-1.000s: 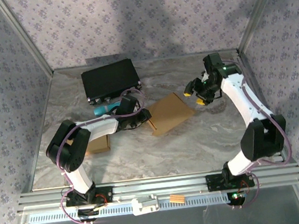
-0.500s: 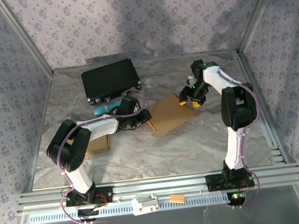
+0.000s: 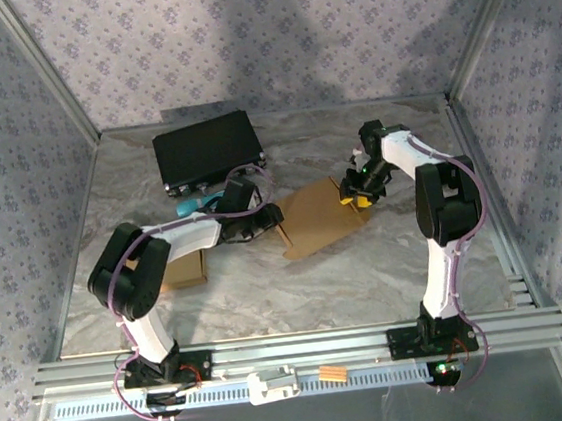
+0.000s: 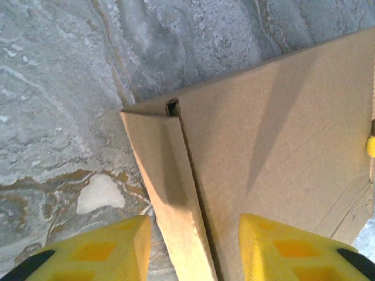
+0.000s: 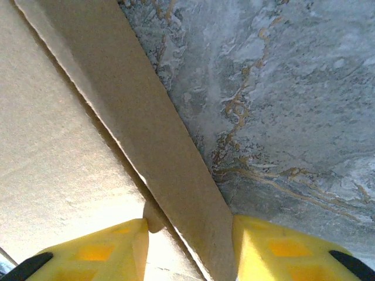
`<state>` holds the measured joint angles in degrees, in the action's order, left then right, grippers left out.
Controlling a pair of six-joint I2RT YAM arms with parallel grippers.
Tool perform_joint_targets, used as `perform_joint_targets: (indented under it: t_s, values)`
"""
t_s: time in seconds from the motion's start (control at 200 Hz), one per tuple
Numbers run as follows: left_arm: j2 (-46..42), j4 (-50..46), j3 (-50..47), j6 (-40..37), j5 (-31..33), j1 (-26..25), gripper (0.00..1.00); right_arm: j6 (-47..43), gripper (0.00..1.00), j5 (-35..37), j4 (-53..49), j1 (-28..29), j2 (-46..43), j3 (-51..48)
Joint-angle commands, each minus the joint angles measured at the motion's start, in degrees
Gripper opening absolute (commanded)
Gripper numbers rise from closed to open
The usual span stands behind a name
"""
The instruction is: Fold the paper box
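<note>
Marbled desk (image 3: 387,260), paper box (image 3: 317,222) flat at centre. Left tool (image 3: 265,216), at the box's 9 o'clock, straddles a raised flap (image 4: 176,193), released. Right tool (image 3: 357,194), at 2 o'clock, straddles the far flap (image 5: 158,140). Cardboard probably light, stiff, easily creased; grasp flap edges.

**Right wrist view: right gripper (image 5: 188,249) astride an edge flap of the paper box (image 5: 53,152).**
The two yellow fingertips (image 5: 88,253) sit at the lower edge of the frame, one on each side of a long brown flap (image 5: 146,129). The flap runs diagonally from upper left to lower centre and fills the gap between them; whether they press on it cannot be told. Left of the flap, across a rough crease, the box spreads as a broad, brightly lit cardboard surface. Right of the flap lies the grey marbled table (image 5: 293,105), crossed by tan veins.
</note>
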<state>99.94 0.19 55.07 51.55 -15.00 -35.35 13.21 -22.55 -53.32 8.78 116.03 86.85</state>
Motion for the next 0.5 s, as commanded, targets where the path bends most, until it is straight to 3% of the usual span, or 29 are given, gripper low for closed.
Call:
perform_joint_targets:
  t_s: [0.0, 0.29, 0.395, 0.495]
  values:
    - [-5.7, -3.3, 0.1, -1.3, 0.0, -0.1, 0.46, 0.9, 0.40, 0.5, -0.1, 0.1, -1.6, -0.7]
    - [-4.7, 2.1, -3.1, 2.0, -4.7, -0.3, 0.43, 2.3, 0.37, -2.2, 0.4, 1.4, -4.6, -3.1]
    - [-3.1, -2.0, -1.5, 2.4, -3.0, -0.8, 0.42, 2.1, 0.38, -2.9, 0.4, 1.3, -5.6, -3.8]
    - [-2.9, -4.0, -0.6, 2.4, -1.2, -1.5, 0.42, 1.2, 0.47, -1.3, 1.2, 0.5, -7.1, -4.4]
